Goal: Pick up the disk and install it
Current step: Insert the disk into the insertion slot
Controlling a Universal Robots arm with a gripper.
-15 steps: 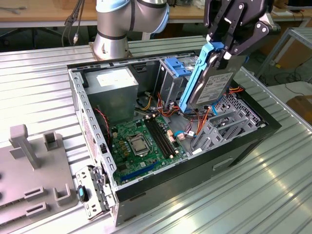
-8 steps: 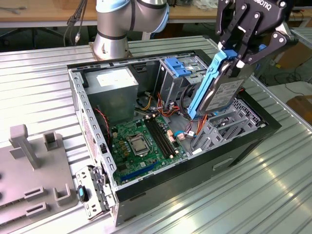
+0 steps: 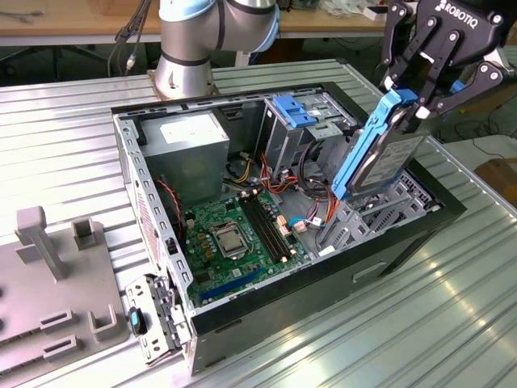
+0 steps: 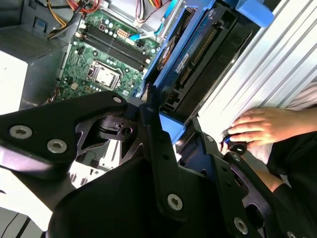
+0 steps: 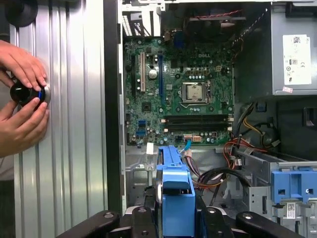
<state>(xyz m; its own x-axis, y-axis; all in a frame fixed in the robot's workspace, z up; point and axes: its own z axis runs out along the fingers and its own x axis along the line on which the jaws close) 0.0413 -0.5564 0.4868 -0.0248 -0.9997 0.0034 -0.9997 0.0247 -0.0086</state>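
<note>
The black metal gripper [image 3: 414, 105] is clamping the dark rectangular blue-railed disk [image 3: 386, 162], hanging tilted over the open black computer case [image 3: 323, 283] at three o'clock in the exterior view. Pickup is done; seating is apparently pending.

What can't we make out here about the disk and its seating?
- The disk's top end: in the exterior view, the tool clamped on it covers it.
- Its lower end: in the exterior view, contact with the drive bay cannot be told.
- Its body: in the first wrist view, cut off by the picture's edge, with tool links across it.
- Small black object: in the first wrist view, a person's hands partly cover it.
</note>
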